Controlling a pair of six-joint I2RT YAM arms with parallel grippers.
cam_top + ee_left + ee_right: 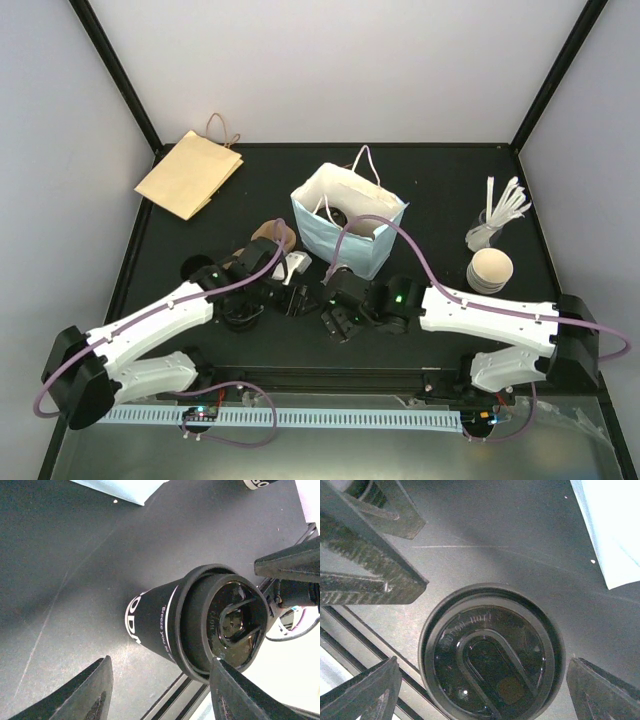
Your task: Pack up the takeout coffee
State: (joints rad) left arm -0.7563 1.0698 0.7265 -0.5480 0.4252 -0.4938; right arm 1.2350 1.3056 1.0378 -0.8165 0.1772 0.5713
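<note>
The takeout coffee here is a black cup with white lettering and a round black lid. It stands upright on the dark table close to the front rail. My left gripper is open just short of the cup, and its right fingertip sits at the lid's rim. My right gripper is open above the lid, with a finger on either side and a small gap to the rim. In the top view both grippers meet in front of the pale blue paper bag, and the cup is hard to make out between them.
The pale blue bag stands open with white handles just behind the grippers. A flat brown paper bag lies at the back left. White stirrers in a holder and a tan round stack sit at the right. A brown and a white item lie by the left wrist.
</note>
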